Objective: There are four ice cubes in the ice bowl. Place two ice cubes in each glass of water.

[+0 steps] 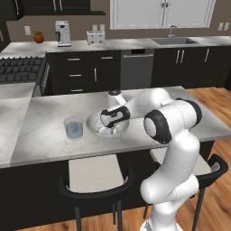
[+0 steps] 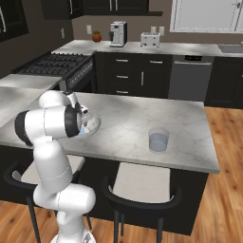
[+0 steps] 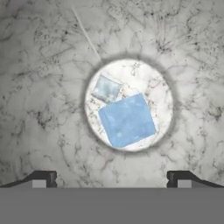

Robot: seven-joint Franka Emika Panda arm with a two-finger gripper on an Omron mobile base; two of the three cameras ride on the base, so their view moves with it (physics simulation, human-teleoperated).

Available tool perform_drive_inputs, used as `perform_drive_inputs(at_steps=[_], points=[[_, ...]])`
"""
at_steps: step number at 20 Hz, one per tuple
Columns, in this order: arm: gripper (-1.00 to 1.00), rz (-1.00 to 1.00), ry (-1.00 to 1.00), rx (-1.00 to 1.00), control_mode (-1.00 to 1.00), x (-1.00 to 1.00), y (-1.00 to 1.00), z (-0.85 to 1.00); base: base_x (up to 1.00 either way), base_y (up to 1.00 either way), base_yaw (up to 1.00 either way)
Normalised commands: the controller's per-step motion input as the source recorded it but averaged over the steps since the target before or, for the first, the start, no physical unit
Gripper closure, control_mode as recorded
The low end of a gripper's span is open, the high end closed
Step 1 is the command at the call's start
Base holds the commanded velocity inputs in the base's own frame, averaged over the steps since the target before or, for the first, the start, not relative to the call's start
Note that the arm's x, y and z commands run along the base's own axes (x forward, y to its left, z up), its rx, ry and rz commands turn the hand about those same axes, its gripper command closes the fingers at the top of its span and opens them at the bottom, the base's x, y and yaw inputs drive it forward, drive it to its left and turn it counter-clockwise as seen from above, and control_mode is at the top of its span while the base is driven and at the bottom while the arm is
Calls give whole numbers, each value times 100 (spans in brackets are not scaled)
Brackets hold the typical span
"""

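Marble counter (image 1: 45,135): grey-veined island top that carries everything, with two stools along its near edge
Ice bowl (image 1: 93,123): wide mottled bowl set back from the counter's near edge; the arm is folded over it, so it is the pick-up spot
Hand (image 3: 111,179): pointed straight down into the bowl, fingers spread wide with nothing between them; centred over the bowl floor, by my reading to line up a grasp
Ice cubes: in the hand view a large pale-blue cube (image 3: 127,120) lies on the bowl's pale floor, a smaller fainter one (image 3: 106,88) touching its corner; I cannot tell whether more remain
Glass of water, left (image 1: 73,127): just beside the bowl, a short carry
Glass of water, right (image 2: 158,139): well apart, nearer the far end of the counter
Glass contents: too small to tell whether ice is inside
Step in hand: judged as a descent onto the larger cube
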Motion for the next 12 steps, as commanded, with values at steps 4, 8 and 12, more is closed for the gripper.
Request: perform_drive_inputs(at_steps=[4,8,12], points=[[-100,0,0,0,-100,23,0,-9,0,0,0],[-100,0,0,0,-100,14,8,-6,0,0,0],[-100,0,0,0,-100,9,14,-7,0,0,0]])
